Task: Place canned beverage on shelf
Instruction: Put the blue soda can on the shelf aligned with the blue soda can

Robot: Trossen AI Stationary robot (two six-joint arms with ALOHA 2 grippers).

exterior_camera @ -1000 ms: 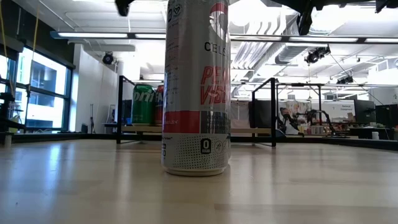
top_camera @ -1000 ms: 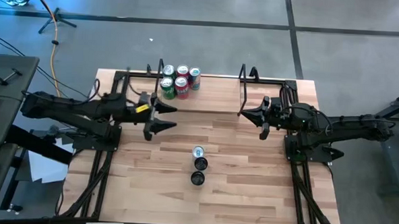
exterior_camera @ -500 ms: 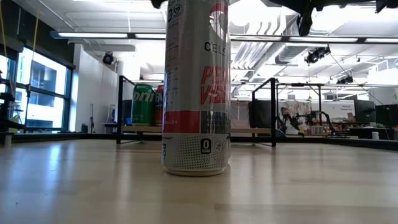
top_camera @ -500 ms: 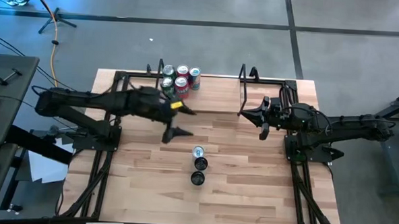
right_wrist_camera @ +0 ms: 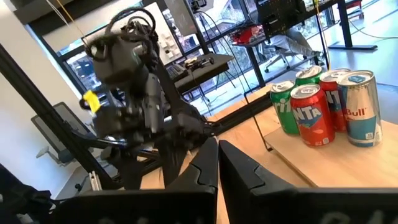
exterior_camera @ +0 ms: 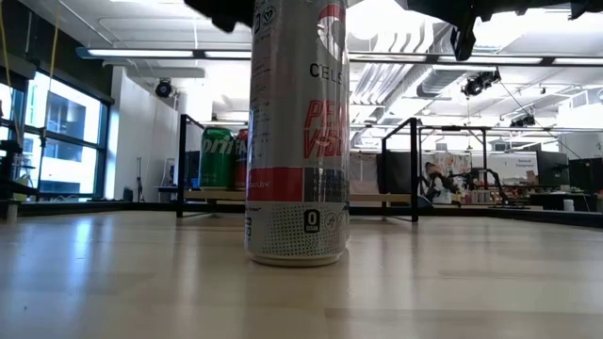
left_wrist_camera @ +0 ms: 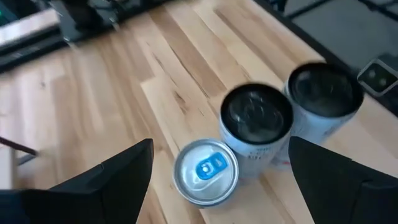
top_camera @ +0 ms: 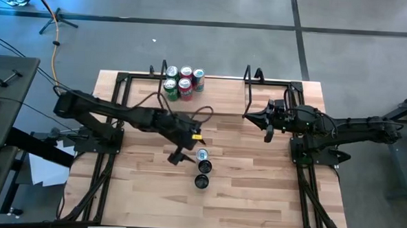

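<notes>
Five cans [top_camera: 183, 81] stand on the shelf [top_camera: 218, 97] – three cans [top_camera: 202, 167] wait mid-table, none grasped – left gripper [top_camera: 187, 147] spread beside them, right gripper [top_camera: 267, 124] clenched, empty, waiting by the shelf's end.

We see five cans [top_camera: 183, 83] crowding the shelf's [top_camera: 222, 80] left end; its right stretch lies bare between the wire uprights [top_camera: 248, 88].

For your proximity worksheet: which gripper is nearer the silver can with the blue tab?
Left. The left gripper, open, hovers right beside the silver can; the right gripper, shut, waits well off toward the shelf.
</notes>
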